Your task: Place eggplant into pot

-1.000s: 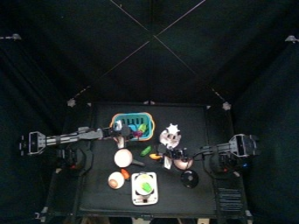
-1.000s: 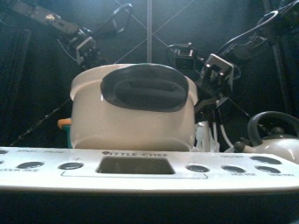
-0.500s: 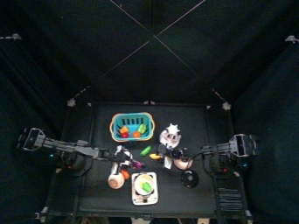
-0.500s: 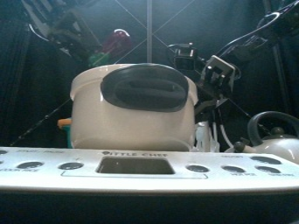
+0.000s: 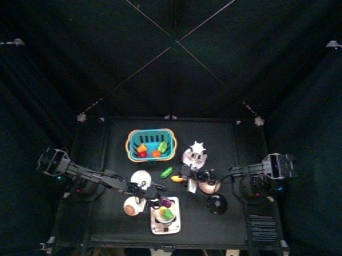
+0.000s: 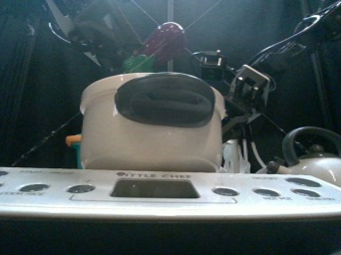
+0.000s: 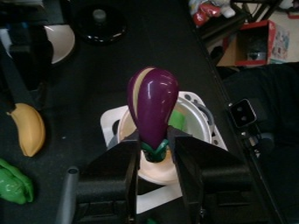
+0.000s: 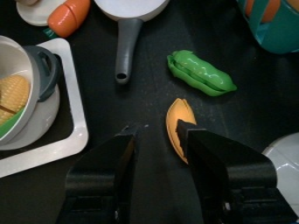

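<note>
My left gripper is shut on the stem end of a purple eggplant and holds it upright. In the front view the eggplant hangs above the white pot, apart from it. From above, the left gripper is over the pot at the table's front. The pot's rim shows beneath the eggplant in the left wrist view. My right gripper is open and empty, low over a yellow banana piece; the pot lies to its side, holding corn.
A teal basket of vegetables stands at the back. A green pod, a pan and a carrot lie near the right gripper. A banana lies near the pot. A kettle stands front right.
My left arm has carried the eggplant from inside the basket toward the table's front, to above the pot. The right arm has not moved.
</note>
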